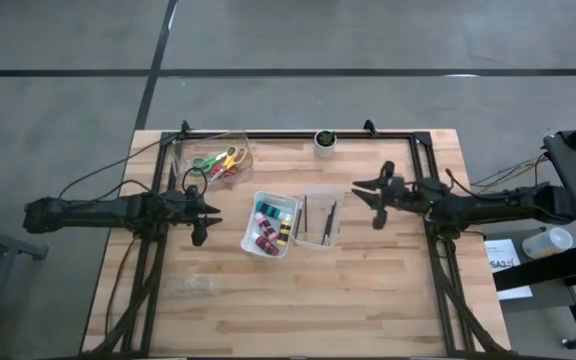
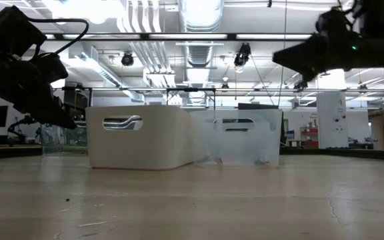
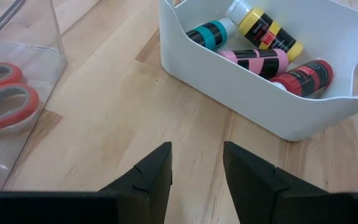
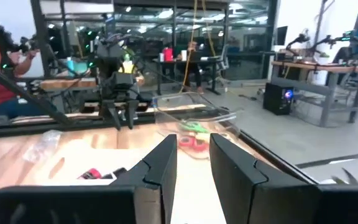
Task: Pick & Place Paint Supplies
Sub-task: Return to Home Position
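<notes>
Wood table [image 1: 368, 290] carries the paint bottles [image 1: 268, 226] in the white bin [image 3: 241, 93] and brushes [image 1: 318, 218] in the clear bin [image 1: 320, 246] beside it, both between the empty, parted left hand [image 1: 206, 212] and right hand [image 1: 368, 203], with scissors [image 1: 224, 162] in the far bin [image 1: 193, 142] nearest the left hand, so homing likely means pulling outward.

Past the 2 parted jaws of the right gripper [image 4: 193, 144], a clear bin [image 4: 225, 121] holds scissors [image 4: 193, 127].

No text can be read. Paint bottles [image 3: 260, 61] in white bin [image 3: 241, 93]: black label bands with small print, too blurred to make out. White sheet [image 1: 505, 262] beyond the right edge of the surface [image 1: 368, 290]: dark characters, not decipherable.
</notes>
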